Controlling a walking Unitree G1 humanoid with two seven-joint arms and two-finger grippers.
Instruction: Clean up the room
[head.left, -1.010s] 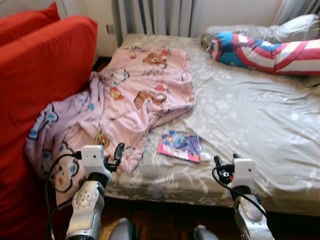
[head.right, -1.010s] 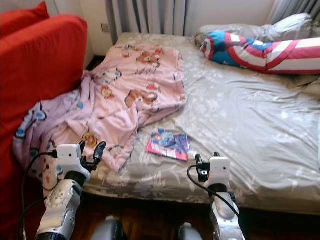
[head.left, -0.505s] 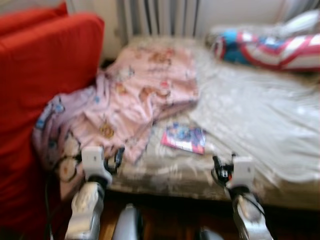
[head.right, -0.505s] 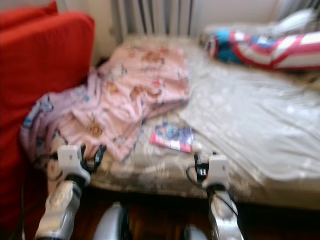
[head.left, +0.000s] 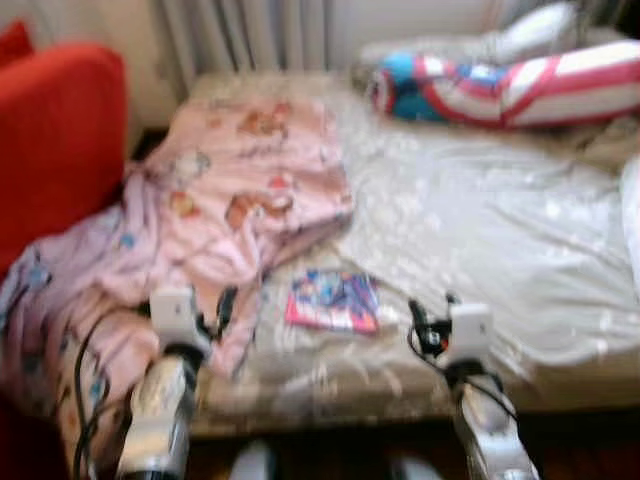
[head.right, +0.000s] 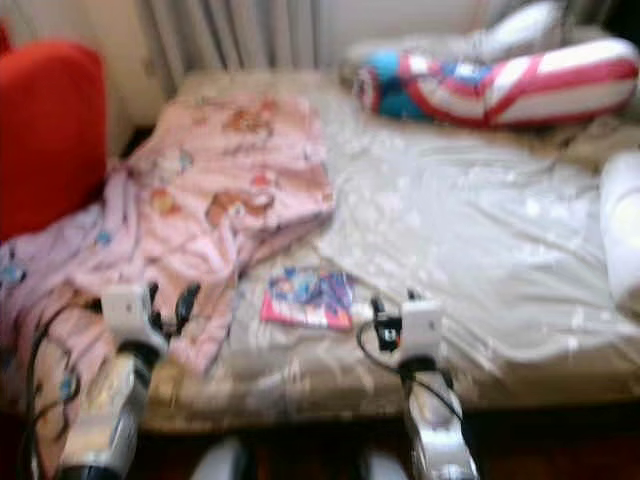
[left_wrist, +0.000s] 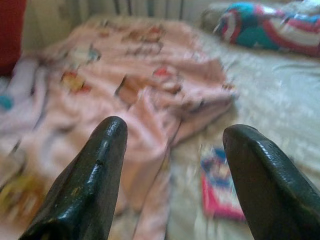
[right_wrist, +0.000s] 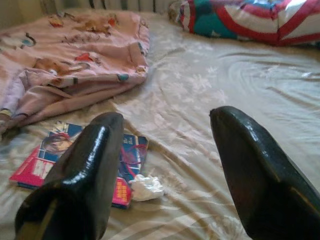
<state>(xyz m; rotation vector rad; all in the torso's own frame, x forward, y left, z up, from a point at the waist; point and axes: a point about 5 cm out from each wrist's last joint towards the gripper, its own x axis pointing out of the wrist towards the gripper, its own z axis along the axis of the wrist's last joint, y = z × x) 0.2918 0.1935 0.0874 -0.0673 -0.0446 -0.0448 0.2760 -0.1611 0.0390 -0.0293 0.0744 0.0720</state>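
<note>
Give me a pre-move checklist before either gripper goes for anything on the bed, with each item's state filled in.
1. Left gripper open and holding nothing: ok.
2. Right gripper open and holding nothing: ok.
3. Magazine lies flat on the bed sheet, uncovered, beside the pink blanket: ok.
4. Small white crumpled scrap rests against the magazine's edge: ok, though what it is, cannot tell.
5. Head camera views sharp enough to aim: not ok, blurred.
6. Pink blanket fully on the bed: not ok, it hangs over the edge.
</note>
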